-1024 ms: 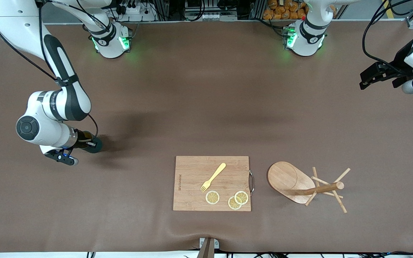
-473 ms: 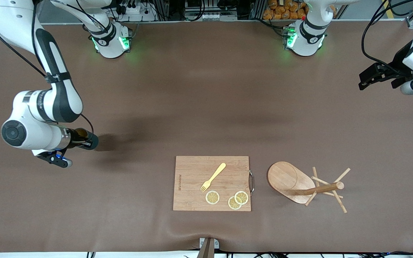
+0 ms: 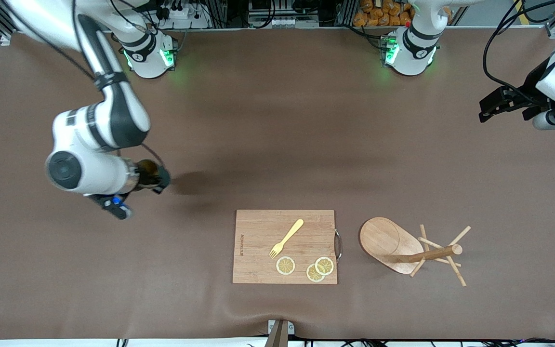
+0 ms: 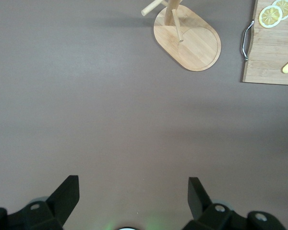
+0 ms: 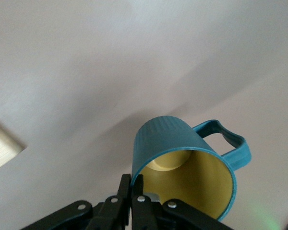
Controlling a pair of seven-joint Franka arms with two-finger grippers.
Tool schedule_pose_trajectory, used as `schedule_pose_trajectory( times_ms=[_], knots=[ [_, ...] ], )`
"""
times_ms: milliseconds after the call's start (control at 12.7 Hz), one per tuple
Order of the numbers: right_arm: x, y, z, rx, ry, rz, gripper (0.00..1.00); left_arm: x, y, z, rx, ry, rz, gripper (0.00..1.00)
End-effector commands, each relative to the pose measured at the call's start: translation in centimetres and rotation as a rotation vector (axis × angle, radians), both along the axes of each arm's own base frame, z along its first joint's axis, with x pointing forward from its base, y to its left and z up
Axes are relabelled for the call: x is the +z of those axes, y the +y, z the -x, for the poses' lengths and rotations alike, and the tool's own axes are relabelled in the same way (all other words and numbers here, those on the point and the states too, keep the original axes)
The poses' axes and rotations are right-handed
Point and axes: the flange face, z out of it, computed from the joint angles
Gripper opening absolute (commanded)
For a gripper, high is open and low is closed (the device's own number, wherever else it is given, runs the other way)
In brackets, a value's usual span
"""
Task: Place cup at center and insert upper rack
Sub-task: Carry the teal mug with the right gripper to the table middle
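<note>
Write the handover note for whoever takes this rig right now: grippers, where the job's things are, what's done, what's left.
Right gripper: shut on the rim of the cup, carried in the air over the bare table toward the table's center.
Left gripper: open, empty, waiting above the table's edge at the left arm's end.
Upper rack: standing upright on the table, beside the cutting board, which holds a fork and lemon slices.
Done: cup picked up.
Left: set the cup down at the table's center, then pick up the rack and insert it.
</note>
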Motion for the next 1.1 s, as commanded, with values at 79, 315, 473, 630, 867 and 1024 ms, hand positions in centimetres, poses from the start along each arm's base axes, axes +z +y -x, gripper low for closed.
schedule_pose_trajectory(
  times_ms=[79, 315, 473, 630, 867, 1024],
  knots=[
    [1.9, 9.5, 3.5, -0.139, 0.011, -0.007, 0.0, 0.3, -0.8, 0.3, -0.01, 0.003, 0.015, 1.0],
    [2.7, 17.0, 7.2, -0.228, -0.009, -0.006, 0.0, 0.5, -0.8, 0.3, -0.009, -0.003, 0.015, 1.0],
    [2.6, 22.4, 10.2, -0.267, -0.052, -0.018, 0.0, 0.4, -0.8, 0.2, -0.009, -0.003, 0.015, 1.0],
    [2.1, 28.0, 14.0, -0.307, -0.095, -0.045, 0.0, 0.5, -0.8, 0.2, -0.009, -0.006, 0.016, 1.0],
    [-0.1, 32.4, 18.9, -0.245, -0.102, -0.04, 0.0, 0.5, -0.8, 0.1, -0.009, -0.009, 0.016, 1.0],
    [-2.4, 33.6, 21.1, -0.202, -0.107, -0.026, 0.0, 0.5, -0.8, 0.0, -0.009, -0.012, 0.015, 1.0]
  ],
)
